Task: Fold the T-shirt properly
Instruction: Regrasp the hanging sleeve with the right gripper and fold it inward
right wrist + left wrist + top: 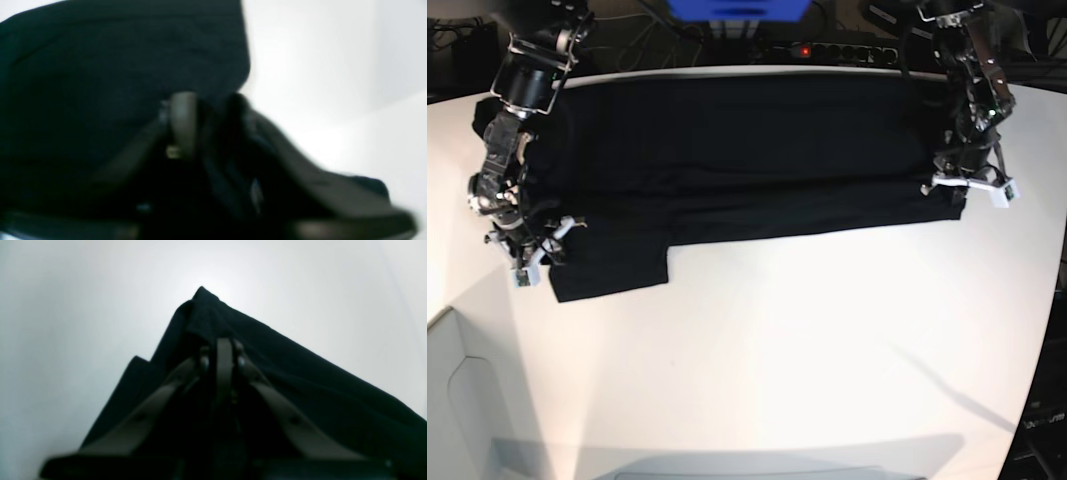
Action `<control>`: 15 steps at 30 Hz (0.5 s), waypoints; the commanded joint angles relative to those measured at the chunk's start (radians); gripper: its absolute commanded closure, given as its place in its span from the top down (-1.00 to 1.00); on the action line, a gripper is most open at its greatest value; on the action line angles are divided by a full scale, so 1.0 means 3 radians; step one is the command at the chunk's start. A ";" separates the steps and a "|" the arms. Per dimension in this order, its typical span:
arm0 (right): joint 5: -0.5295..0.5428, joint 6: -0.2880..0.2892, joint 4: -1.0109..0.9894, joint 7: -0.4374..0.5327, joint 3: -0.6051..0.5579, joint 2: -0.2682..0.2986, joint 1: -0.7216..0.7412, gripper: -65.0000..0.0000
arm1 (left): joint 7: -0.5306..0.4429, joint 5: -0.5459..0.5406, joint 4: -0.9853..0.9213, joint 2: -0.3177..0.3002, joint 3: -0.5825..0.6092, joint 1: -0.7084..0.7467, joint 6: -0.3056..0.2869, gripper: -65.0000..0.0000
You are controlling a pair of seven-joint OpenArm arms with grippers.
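The black T-shirt (747,150) lies spread across the far part of the white table (807,350), with a fold along its near edge and a sleeve flap at the lower left. My left gripper (962,188) sits at the shirt's right end. In the left wrist view it (223,346) is shut on a folded corner of the fabric (300,373). My right gripper (527,255) sits at the shirt's left end by the sleeve. The right wrist view is blurred, and there it (208,106) is partly open and closing, with black cloth (100,66) draped over one finger.
A power strip (827,50) with cables and a blue object (737,8) stand behind the table's far edge. The table's rounded front left edge (447,320) drops to a grey floor. The white surface stretches in front of the shirt.
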 commanded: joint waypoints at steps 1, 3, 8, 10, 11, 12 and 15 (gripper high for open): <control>0.0001 0.0007 0.0061 -0.0001 0.0018 0.0031 0.0053 -0.77 | -0.0057 -0.0015 0.0050 -0.0045 -0.0012 -0.0009 -0.0007 -1.00; 0.0006 0.0007 0.0148 -0.0001 0.0023 0.0031 0.0048 -1.00 | -0.0057 -0.0015 0.0050 -0.0045 -0.0012 -0.0009 -0.0007 -1.00; 0.0016 0.0007 0.0731 -0.0001 0.0034 -0.0036 -0.0090 -1.00 | -0.0057 -0.0015 0.0050 -0.0045 -0.0012 -0.0009 -0.0007 -1.00; 0.0016 0.0007 0.1073 -0.0001 0.0034 -0.0072 -0.0203 -1.00 | -0.0057 -0.0015 0.0050 -0.0055 -0.0012 -0.0009 -0.0007 -1.00; 0.0016 0.0007 0.1242 -0.0006 0.0034 -0.0102 -0.0284 -1.00 | -0.0057 -0.0015 0.0055 -0.0055 -0.0012 -0.0009 -0.0007 -1.00; 0.0016 0.0007 0.1426 -0.0006 0.0034 -0.0123 -0.0371 -1.00 | -0.0057 -0.0015 0.0065 -0.0055 -0.0012 -0.0009 -0.0007 -1.00; 0.0016 0.0007 0.1897 -0.0006 0.0034 -0.0199 -0.0704 -1.00 | -0.0057 -0.0020 0.0085 -0.0060 -0.0033 -0.0009 -0.0007 -1.00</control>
